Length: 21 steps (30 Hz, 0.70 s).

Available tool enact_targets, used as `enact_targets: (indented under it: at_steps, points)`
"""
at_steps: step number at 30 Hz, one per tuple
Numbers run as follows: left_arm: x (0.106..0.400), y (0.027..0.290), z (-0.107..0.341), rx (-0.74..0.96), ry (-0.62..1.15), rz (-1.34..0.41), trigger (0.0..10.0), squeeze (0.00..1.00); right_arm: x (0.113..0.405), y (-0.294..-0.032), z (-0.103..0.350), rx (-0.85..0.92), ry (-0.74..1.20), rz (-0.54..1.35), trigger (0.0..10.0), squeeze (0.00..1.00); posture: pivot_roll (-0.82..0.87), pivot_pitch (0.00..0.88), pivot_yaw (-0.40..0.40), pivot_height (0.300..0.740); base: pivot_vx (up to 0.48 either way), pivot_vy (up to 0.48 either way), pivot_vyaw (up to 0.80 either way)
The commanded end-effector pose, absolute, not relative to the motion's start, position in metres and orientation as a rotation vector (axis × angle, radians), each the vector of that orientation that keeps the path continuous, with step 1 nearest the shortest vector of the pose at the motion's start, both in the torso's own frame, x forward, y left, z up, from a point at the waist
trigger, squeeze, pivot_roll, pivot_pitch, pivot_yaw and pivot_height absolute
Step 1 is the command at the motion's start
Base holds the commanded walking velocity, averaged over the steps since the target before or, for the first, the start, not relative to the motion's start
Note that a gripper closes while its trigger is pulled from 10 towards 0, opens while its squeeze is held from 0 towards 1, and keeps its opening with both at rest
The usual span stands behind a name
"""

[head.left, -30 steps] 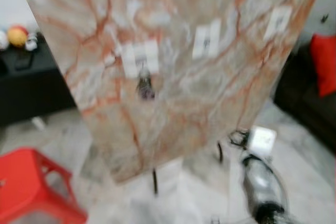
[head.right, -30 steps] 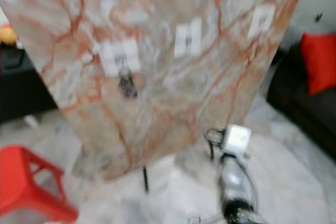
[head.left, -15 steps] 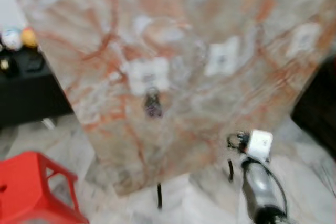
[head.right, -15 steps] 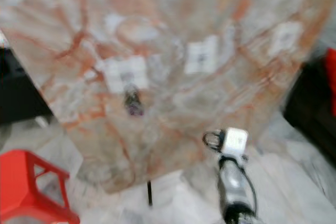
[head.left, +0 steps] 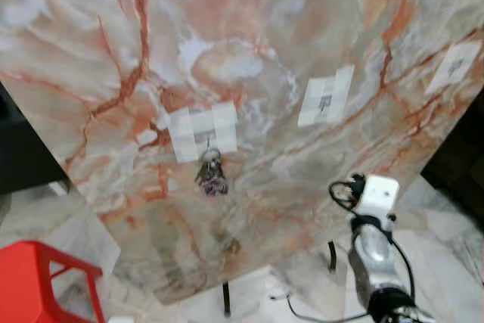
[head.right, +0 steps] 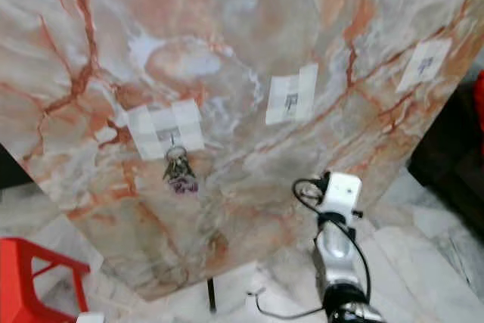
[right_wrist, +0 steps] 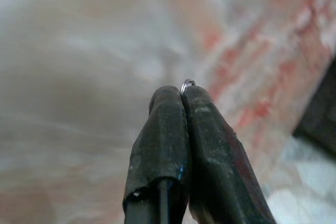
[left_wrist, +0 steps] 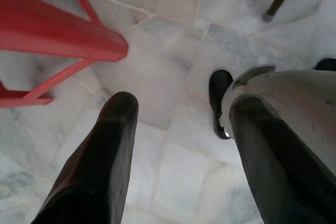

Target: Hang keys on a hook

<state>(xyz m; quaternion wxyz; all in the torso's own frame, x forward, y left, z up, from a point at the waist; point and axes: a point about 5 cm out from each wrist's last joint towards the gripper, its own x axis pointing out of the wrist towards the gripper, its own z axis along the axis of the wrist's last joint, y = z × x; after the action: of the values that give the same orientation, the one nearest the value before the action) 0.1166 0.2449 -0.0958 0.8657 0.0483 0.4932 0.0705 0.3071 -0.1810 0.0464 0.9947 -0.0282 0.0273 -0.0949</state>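
Observation:
A bunch of keys (head.left: 210,175) with a purple tag hangs on the left hook (head.left: 203,132), one of three hooks taped to a tilted marble board (head.left: 249,43). The middle hook (head.left: 325,100) and the right hook (head.left: 454,67) are bare. My right arm (head.left: 370,262) reaches up at the lower right, its white wrist box (head.left: 376,194) close to the board below the middle hook. In the right wrist view my right gripper (right_wrist: 181,92) is shut on a small metal key ring (right_wrist: 187,82), facing the marble. My left gripper (left_wrist: 184,103) hangs open over the floor.
A red stool (head.left: 38,277) stands at the lower left, close to my left gripper's fingers (left_wrist: 110,145). The board rests on thin black legs (head.left: 226,299) over a marble floor. A dark sofa (head.left: 461,164) sits at the right. A cable (head.left: 302,312) sticks out from my right arm.
The camera has shifted and steadied, so the board now looks sharp. The keys still hang on the left hook. My right arm keeps about the same place in view.

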Motion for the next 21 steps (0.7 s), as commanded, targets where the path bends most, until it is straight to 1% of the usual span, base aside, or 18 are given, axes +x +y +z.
enact_targets:
  at_steps: [1,2,3,4,6,10,13,18,21]
  points:
    - [0.109,0.246,-0.098,0.110,1.063,0.136,10.0,0.00,0.305,-0.180,0.055,-0.177,-0.015,-0.175,10.0,0.00,-0.02,0.038,-0.030,0.740,0.000,0.000,0.00]
    - [0.109,0.246,-0.098,0.110,1.063,0.136,10.0,0.00,0.305,-0.180,0.055,-0.177,-0.015,-0.175,10.0,0.00,-0.02,0.038,-0.030,0.740,0.000,0.000,0.00]
    - [0.109,0.246,-0.098,0.112,1.063,0.132,10.0,0.00,0.301,-0.180,0.059,-0.308,-0.053,-0.165,10.0,0.00,-0.03,0.034,-0.031,0.740,0.000,0.000,0.00]
    - [0.109,0.246,-0.098,0.112,1.063,0.132,10.0,0.00,0.301,-0.180,0.059,-0.308,-0.053,-0.165,10.0,0.00,-0.03,0.034,-0.031,0.740,0.000,0.000,0.00]
    - [0.109,0.246,-0.098,0.116,1.064,0.124,10.0,0.00,0.292,-0.183,0.064,-0.488,-0.112,-0.181,10.0,0.00,-0.03,0.034,-0.031,0.740,0.000,0.000,0.00]
    - [0.109,0.248,-0.097,0.125,1.064,0.114,10.0,0.00,0.282,-0.191,0.072,-0.645,-0.174,-0.237,10.0,0.00,-0.04,0.030,-0.027,0.740,0.000,0.000,0.00]
    - [0.109,0.248,-0.097,0.127,1.064,0.112,10.0,0.00,0.281,-0.190,0.076,-0.689,-0.212,-0.236,10.0,0.00,-0.04,0.029,-0.026,0.740,0.000,0.000,0.00]
    - [0.110,0.248,-0.097,0.130,1.058,0.106,10.0,0.00,0.288,-0.181,0.095,-0.786,-0.313,-0.266,10.0,0.00,-0.03,0.018,-0.024,0.740,0.000,0.000,0.00]
    - [0.111,0.247,-0.097,0.131,1.056,0.105,10.0,0.00,0.291,-0.176,0.099,-0.812,-0.337,-0.262,10.0,0.00,-0.03,0.014,-0.024,0.740,0.000,0.000,0.00]
